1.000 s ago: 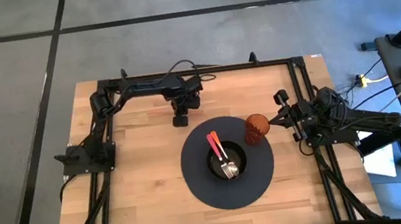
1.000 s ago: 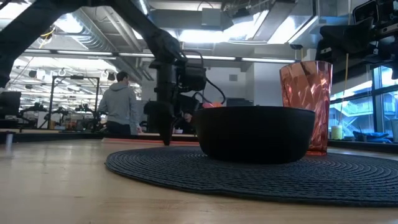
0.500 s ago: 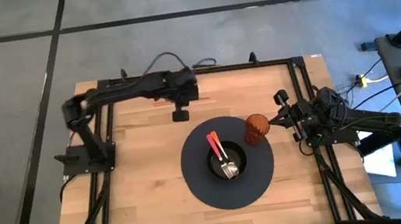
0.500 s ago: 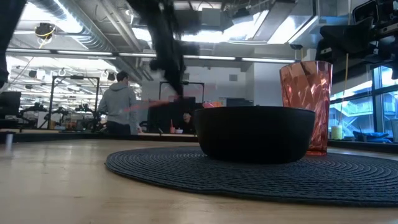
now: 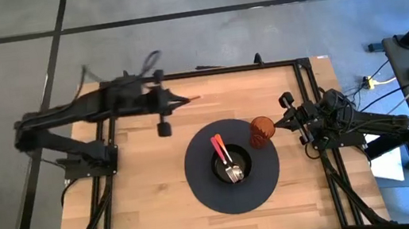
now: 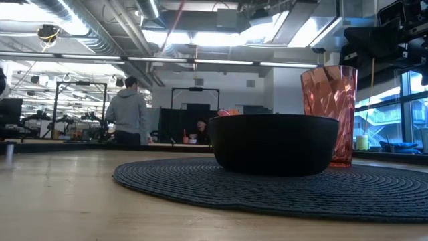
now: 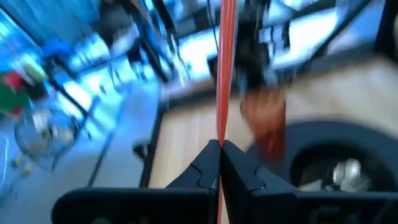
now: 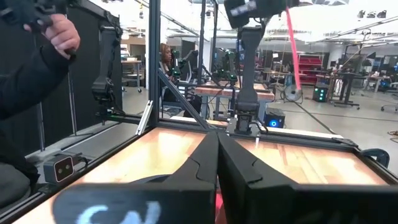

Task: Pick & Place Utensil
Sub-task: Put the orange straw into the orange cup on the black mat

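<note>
Red slim plastic utensil pinched in left gripper, raised over far table edge | black bowl on dark round mat holds utensils | right gripper closed, empty, waiting beside amber tumbler | risk: fast swing loosens thin handle, utensil drops.

- Red utensil: thin, clamped in the left gripper, raised above the desk.
- Bowl: black, on round mat, holding a red-handled utensil and an orange-handled one.
</note>
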Tool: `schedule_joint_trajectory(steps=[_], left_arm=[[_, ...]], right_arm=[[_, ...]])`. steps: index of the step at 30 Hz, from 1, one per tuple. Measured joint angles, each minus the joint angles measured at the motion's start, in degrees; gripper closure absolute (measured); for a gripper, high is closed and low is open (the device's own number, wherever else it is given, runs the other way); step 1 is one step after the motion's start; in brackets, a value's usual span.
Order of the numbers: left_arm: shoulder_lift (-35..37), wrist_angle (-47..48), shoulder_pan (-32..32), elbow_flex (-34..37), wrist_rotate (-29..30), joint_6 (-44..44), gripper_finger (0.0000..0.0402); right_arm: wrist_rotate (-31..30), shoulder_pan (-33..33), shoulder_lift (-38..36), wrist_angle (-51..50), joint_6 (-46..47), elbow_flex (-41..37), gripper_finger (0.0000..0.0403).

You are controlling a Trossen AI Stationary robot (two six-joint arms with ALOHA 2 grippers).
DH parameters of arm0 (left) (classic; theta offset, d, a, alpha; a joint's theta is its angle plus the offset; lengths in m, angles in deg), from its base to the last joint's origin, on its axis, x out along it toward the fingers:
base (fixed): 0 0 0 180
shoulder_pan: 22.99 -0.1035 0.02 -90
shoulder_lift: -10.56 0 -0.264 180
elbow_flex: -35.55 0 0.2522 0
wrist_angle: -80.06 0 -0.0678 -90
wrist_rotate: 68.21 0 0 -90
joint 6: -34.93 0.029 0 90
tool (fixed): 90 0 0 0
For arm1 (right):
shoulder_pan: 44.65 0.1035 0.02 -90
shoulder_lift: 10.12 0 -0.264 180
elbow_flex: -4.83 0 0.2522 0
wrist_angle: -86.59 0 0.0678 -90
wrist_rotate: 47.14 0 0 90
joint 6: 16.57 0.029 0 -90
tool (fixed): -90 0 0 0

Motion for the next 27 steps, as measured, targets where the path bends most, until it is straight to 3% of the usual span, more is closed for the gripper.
schedule_joint_trajectory(steps=[7, 17, 22, 27], left_arm=[[15.11, -19.62, 0.99, 20.17, 1.50, -0.75, 0.0399], [33.30, -48.47, -7.01, 52.49, 1.22, -5.14, 0.0399], [39.20, -52.71, -12.60, 58.52, -4.95, -10.56, 0.0399], [40.67, -57.30, -14.89, 62.29, -6.58, -14.86, 0.0399]], right_arm=[[0.00, 0.00, 0.02, -0.19, -0.18, 0.00, 0.0397], [0.00, 0.00, 0.02, -0.57, -0.44, 0.00, 0.0397], [0.00, 0.00, 0.02, -0.59, -0.76, 0.00, 0.0397], [-0.01, 0.00, 0.02, -0.66, -0.87, 0.00, 0.0397]])
